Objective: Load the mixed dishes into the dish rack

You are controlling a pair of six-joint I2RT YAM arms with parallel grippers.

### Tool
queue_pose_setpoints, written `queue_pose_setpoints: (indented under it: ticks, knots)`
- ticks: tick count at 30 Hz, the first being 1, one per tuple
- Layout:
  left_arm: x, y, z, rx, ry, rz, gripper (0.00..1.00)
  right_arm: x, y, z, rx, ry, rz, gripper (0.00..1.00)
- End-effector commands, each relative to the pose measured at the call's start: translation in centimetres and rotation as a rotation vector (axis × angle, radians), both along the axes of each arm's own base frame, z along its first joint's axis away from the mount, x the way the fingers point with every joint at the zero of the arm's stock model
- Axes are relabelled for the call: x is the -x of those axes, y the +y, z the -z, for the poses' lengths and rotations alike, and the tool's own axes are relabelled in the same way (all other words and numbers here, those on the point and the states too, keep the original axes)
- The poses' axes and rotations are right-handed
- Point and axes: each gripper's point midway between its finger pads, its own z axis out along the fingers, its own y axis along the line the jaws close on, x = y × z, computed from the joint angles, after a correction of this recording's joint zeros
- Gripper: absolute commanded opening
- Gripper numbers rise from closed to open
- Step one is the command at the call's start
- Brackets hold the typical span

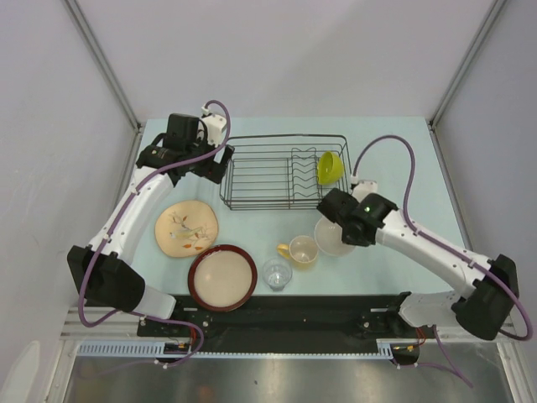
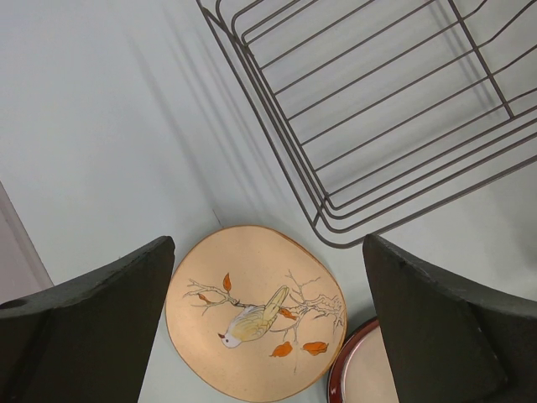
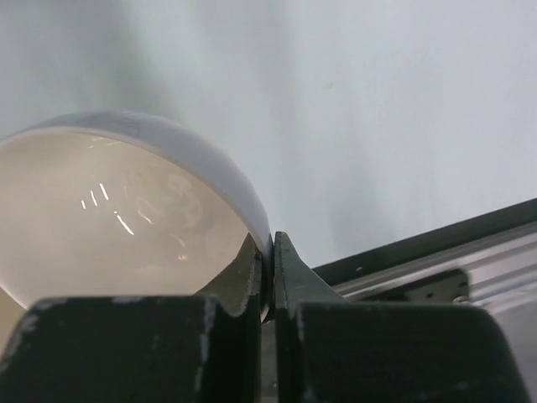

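The black wire dish rack (image 1: 281,172) stands at the back with the lime green bowl (image 1: 330,167) on edge in its right slots. The beige floral plate (image 1: 186,227), red-rimmed cream dish (image 1: 222,277), clear glass (image 1: 277,274) and pale yellow mug (image 1: 302,251) sit on the table in front. My right gripper (image 1: 340,220) is shut on the rim of the small pale bowl (image 1: 334,238); the pinch shows in the right wrist view (image 3: 270,260) on the bowl (image 3: 126,218). My left gripper (image 1: 210,165) is open and empty beside the rack's left end, above the plate (image 2: 256,323).
The left wrist view shows the rack's corner (image 2: 336,227) and the red-rimmed dish's edge (image 2: 357,378). The table's black front rail (image 1: 277,323) runs along the near edge. Grey walls close in the left, right and back.
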Motion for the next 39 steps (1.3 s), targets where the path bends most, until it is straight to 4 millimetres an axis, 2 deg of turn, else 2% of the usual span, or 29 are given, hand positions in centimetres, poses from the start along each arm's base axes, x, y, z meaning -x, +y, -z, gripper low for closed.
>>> queue_pose_setpoints:
  ticks: [1, 3, 6, 9, 10, 11, 12, 15, 16, 18, 20, 24, 28, 34, 39]
  knots:
    - [-0.1, -0.1, -0.9, 0.025, -0.039, 0.005, 1.0, -4.2, -2.6, -6.4, 0.258, -0.159, -0.002, 0.0]
    - [-0.1, -0.1, -1.0, 0.024, -0.04, 0.002, 1.0, -6.2, -2.9, -8.7, 0.319, -0.188, -0.018, 0.0]
    - [0.1, 0.1, -1.1, 0.021, -0.045, -0.001, 1.0, -8.7, -4.0, -10.9, 0.37, -0.225, -0.005, 0.0]
    - [0.3, 0.3, -0.9, 0.013, -0.05, -0.002, 1.0, -11.6, -5.4, -12.1, 0.465, -0.224, 0.019, 0.0]
    - [0.4, 0.3, -0.7, 0.01, -0.046, 0.0, 1.0, -13.6, -5.2, -12.8, 0.49, -0.239, 0.03, 0.0]
    - [0.4, 0.3, -0.6, 0.007, -0.043, -0.002, 1.0, -14.5, -5.4, -13.7, 0.539, -0.259, 0.044, 0.0]
    - [0.4, 0.3, -0.7, 0.009, -0.044, -0.001, 1.0, -16.3, -4.6, -14.5, 0.581, -0.257, 0.016, 0.0]
    - [0.4, 0.5, -0.9, 0.002, -0.052, -0.006, 1.0, -18.7, -3.6, -16.1, 0.669, -0.273, -0.003, 0.0]
    - [0.4, 0.6, -1.2, 0.002, -0.058, -0.006, 1.0, -19.5, -2.9, -15.2, 0.676, -0.255, -0.021, 0.0]
    - [0.6, 0.7, -1.0, -0.001, -0.058, -0.007, 1.0, -19.8, -2.5, -14.9, 0.716, -0.25, -0.026, 0.0]
    - [0.6, 0.7, -0.8, -0.005, -0.056, -0.007, 1.0, -20.2, -1.9, -13.8, 0.734, -0.223, -0.05, 0.0]
    - [0.6, 0.8, -0.5, -0.009, -0.049, -0.006, 1.0, -19.8, -1.4, -12.6, 0.762, -0.19, -0.081, 0.0]
    - [0.5, 0.7, -0.6, -0.001, -0.053, -0.003, 1.0, -19.4, -1.5, -12.9, 0.773, -0.192, -0.094, 0.0]
    - [0.6, 0.7, -0.8, 0.002, -0.06, -0.006, 1.0, -18.8, -1.3, -11.0, 0.805, -0.144, -0.134, 0.0]
    - [0.8, 0.9, -0.9, 0.004, -0.061, -0.008, 1.0, -19.4, -1.1, -9.8, 0.805, -0.118, -0.142, 0.0]
